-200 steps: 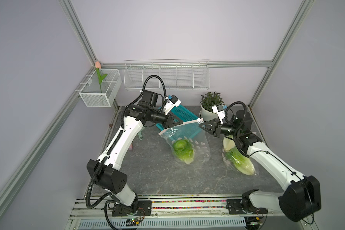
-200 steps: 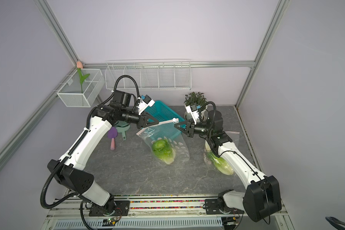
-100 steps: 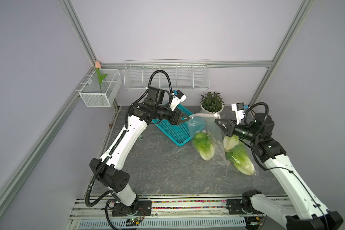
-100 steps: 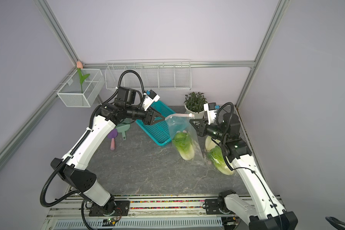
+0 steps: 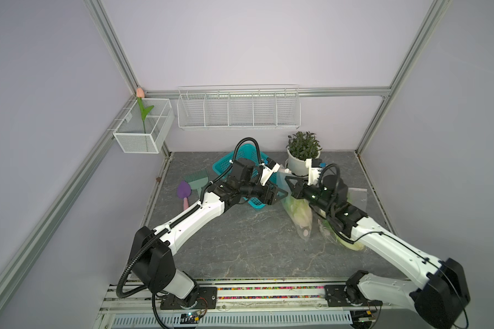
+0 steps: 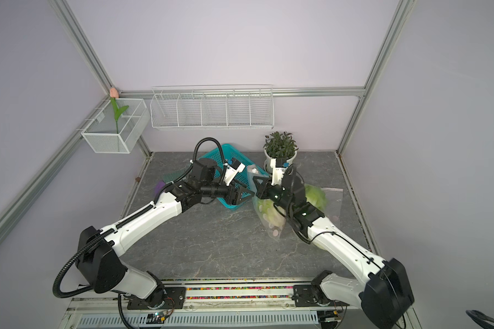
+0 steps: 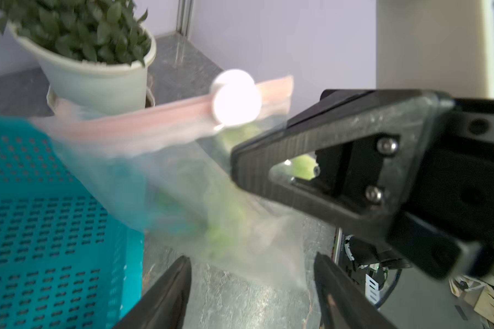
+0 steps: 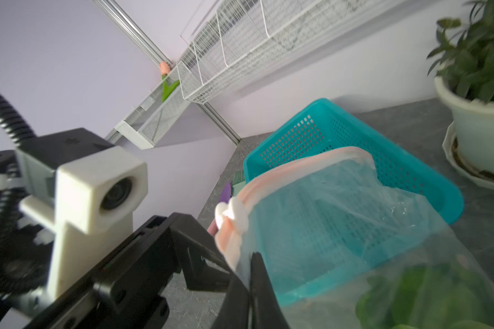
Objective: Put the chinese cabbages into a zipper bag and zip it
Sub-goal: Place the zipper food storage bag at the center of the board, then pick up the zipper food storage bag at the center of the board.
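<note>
Clock face laid on the table point(image 5: 240, 250) as the top views show it, 12 at the back wall. The right gripper point(image 8: 251, 265) is pinching the top edge of the zipper bag point(image 6: 270, 225), jaws pressed flat on the plastic, and is holding it up at about 2 o'clock. The bag is hanging slantwise, lower end pointing toward 5 o'clock; contact with the table not resolvable. One chinese cabbage point(image 5: 298, 210) is sitting inside, pale stalk end lowest. The white slider point(image 7: 236, 98) is riding the pink zip strip just beyond the pinch. The left gripper point(image 7: 251, 284) is standing wide, fingers point(image 7: 169, 293) apart with nothing between them, facing the bag from its 9 o'clock side, tip just beside the right gripper; whether it is touching plastic is unclear. At 3 o'clock another cabbage point(image 6: 315, 195) is lying under the right arm against flat clear plastic point(image 6: 332, 205); head count not resolvable. The teal basket point(image 7: 54, 228) is sitting at 12 o'clock, the potted plant point(image 5: 303, 146) at 1 o'clock.
</note>
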Robot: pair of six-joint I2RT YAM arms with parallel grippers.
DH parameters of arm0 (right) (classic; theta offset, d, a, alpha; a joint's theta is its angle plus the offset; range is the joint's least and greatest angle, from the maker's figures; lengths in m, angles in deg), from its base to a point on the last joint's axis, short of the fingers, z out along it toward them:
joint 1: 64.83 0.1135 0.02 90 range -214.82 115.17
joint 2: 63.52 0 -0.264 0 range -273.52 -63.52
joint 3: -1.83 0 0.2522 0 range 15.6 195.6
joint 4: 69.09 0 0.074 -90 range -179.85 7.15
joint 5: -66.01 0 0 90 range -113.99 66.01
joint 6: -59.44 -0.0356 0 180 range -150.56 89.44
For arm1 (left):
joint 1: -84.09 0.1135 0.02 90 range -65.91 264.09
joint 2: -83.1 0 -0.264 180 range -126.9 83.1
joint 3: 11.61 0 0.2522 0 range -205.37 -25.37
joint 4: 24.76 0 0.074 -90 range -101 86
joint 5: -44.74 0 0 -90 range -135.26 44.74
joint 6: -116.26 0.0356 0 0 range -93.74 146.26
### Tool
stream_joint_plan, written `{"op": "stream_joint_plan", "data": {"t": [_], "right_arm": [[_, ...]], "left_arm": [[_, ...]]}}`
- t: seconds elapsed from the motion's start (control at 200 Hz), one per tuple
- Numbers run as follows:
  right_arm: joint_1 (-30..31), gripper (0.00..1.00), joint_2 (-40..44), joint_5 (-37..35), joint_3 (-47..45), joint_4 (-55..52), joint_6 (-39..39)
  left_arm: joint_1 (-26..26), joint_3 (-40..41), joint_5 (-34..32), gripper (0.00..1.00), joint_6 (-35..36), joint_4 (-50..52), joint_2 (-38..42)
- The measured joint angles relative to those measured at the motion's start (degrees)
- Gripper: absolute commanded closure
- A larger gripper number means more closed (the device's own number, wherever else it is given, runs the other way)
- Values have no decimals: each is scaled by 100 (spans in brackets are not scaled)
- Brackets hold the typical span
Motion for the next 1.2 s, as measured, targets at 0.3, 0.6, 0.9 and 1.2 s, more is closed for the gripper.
{"op": "stream_joint_plan", "data": {"t": [0.3, 0.6, 0.9, 1.2], "right_arm": [[809, 79, -1080, -1338, 219, 1578, -664], [-98, 50, -909, -234, 378, 1331, -949], [-717, 51, 363, 284, 254, -715, 455], [-1270, 43, 236, 745, -402, -1803, 933]], "left_arm": [[111, 811, -1506, 35, -448, -470, 568], [831, 896, -1231, 50, -1287, -1320, 33], [1182, 933, -595, 56, -1799, -1517, 48], [1185, 1497, -505, 91, -2409, -1967, 319]]}}
